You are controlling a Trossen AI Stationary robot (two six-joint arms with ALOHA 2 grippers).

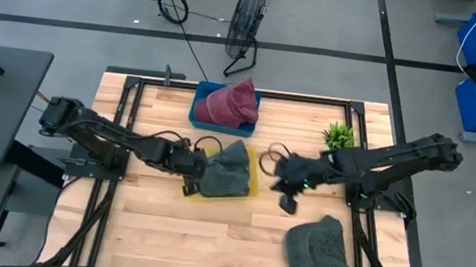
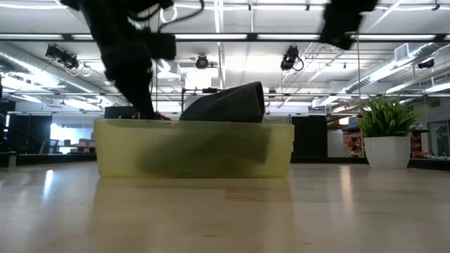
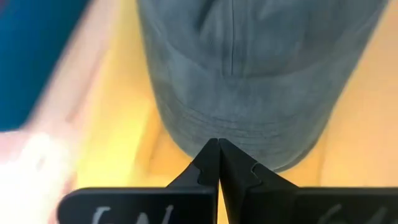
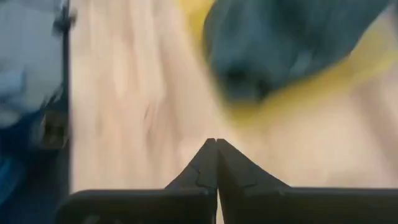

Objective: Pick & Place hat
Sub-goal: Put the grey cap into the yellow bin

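Observation:
A grey hat (image 1: 227, 170) lies in a yellow bin (image 1: 253, 182) at mid-table, and its crown rises above the bin wall in the low view (image 2: 228, 104). My left gripper (image 1: 198, 172) is shut at the bin's left side, with its tips (image 3: 218, 143) at the hat's brim edge (image 3: 249, 146). My right gripper (image 1: 282, 189) is shut and hovers over bare wood to the right of the bin (image 4: 217, 142). A second grey-green hat (image 1: 319, 247) rests flat on the table near the front right. A red hat (image 1: 231, 103) fills a blue bin (image 1: 197, 111). My left gripper has its shut fingertips right at the brim edge (image 3: 205, 134) of the grey hat in the yellow bin, and it comes in from the table's left. I cannot tell whether the tips touch the brim. No cloth shows between the fingers.
A small potted plant (image 1: 338, 134) stands at the far right of the table, behind my right arm. The blue bin sits at the far edge, just behind the yellow bin. Bare wood lies along the near edge to the left of the grey-green hat.

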